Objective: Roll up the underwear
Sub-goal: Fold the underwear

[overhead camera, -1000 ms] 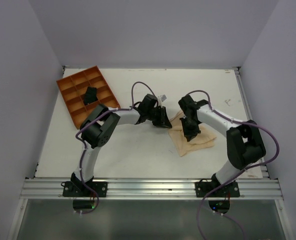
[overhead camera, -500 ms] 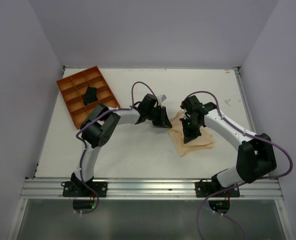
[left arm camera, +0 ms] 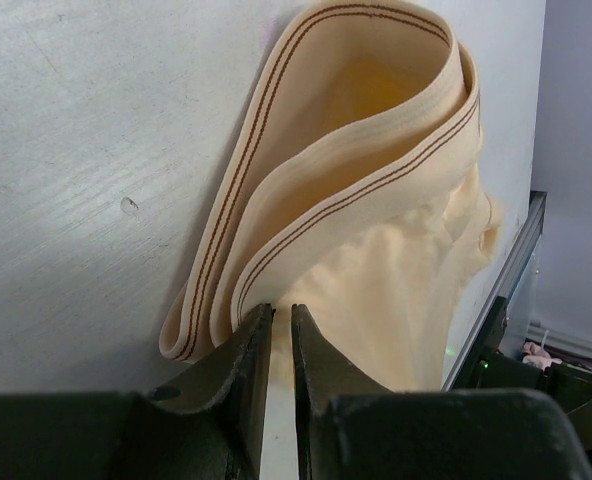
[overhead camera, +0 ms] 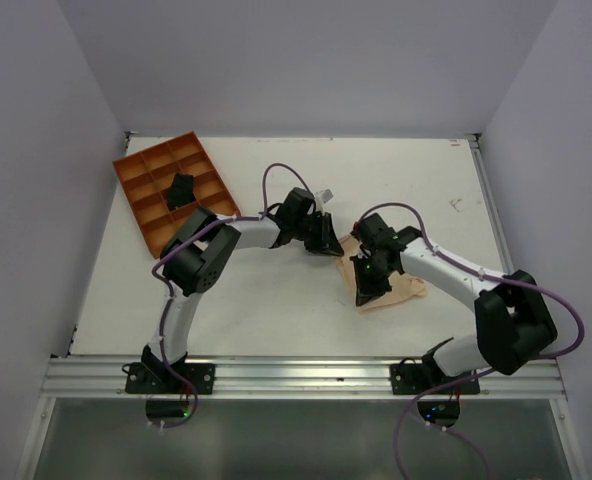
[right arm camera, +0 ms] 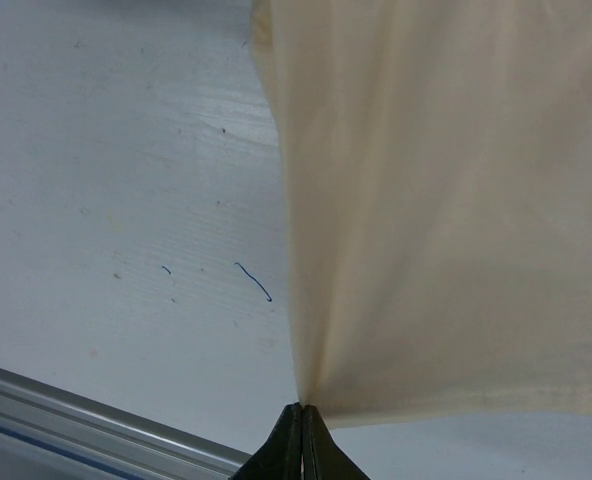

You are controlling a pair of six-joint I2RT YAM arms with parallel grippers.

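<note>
Pale beige soft-fabric underwear point(overhead camera: 401, 288) lay mid-right on the white worktop point(overhead camera: 276, 310), partly folded, with both grippers on it. The left gripper point(overhead camera: 331, 245) sat at its far-left corner. In the left wrist view its fingers were nearly together with only a slit between, and appeared clamped on the striped waistband edge, which looped up in an open fold just ahead of the tips point(left arm camera: 276, 315). The right gripper point(overhead camera: 367, 288) was at the near-left edge, fingers fully together and pinching a corner; in the right wrist view the cloth point(right arm camera: 446, 200) fanned out from the tip point(right arm camera: 302, 408).

Key relation: the fabric spread right of both grippers, with its long axis running roughly from the left gripper towards the near right. The right gripper was nearer the bulk of the cloth and the left held the waistband end. Judged next step: roll along that axis with the waistband end kept anchored.

An orange compartment tray point(overhead camera: 126, 165) holding a small black bundle point(overhead camera: 181, 188) stood well apart at far left, not in the way. The two grippers were close together, so collision was the likely risk.
</note>
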